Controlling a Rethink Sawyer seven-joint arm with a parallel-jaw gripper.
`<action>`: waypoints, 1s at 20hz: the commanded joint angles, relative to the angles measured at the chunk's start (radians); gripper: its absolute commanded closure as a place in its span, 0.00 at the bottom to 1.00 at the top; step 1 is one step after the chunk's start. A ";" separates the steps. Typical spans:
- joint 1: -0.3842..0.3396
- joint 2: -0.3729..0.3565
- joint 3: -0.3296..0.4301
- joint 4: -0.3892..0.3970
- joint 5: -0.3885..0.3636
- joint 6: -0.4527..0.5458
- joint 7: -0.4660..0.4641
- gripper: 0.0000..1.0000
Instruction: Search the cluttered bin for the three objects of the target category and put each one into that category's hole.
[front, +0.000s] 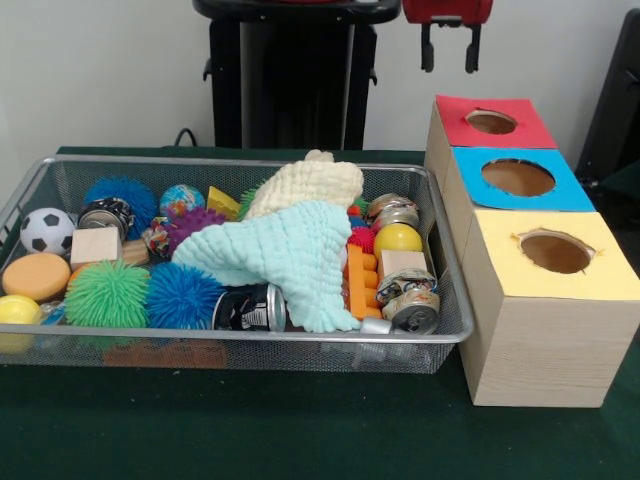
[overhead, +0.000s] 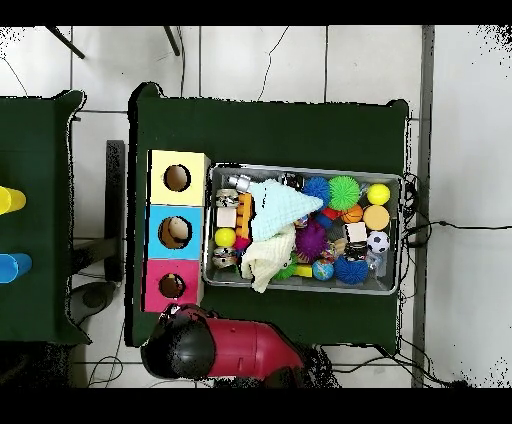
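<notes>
Overhead, gripper (front: 449, 50) hangs open, empty.
Cloths (front: 285, 250) drape mid-bin (front: 240, 345); grabbing blind risks snagging them, dragging cans (front: 408, 300) out.

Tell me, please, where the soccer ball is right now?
In the front view the soccer ball sits at the wire bin's left end, above the orange disc and beside a wooden block.

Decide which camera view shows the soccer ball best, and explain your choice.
The front view: the soccer ball sits unobstructed in the wire bin, its black and white patches clear. The overhead view shows the soccer ball only as a small speckled dot near the bin's edge.
</notes>
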 joint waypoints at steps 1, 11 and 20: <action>-0.035 -0.003 0.084 0.014 -0.021 0.038 0.023 0.00; -0.049 -0.016 0.022 -0.043 -0.088 0.087 -0.002 0.00; -0.074 0.018 0.026 -0.049 -0.126 0.032 0.013 0.00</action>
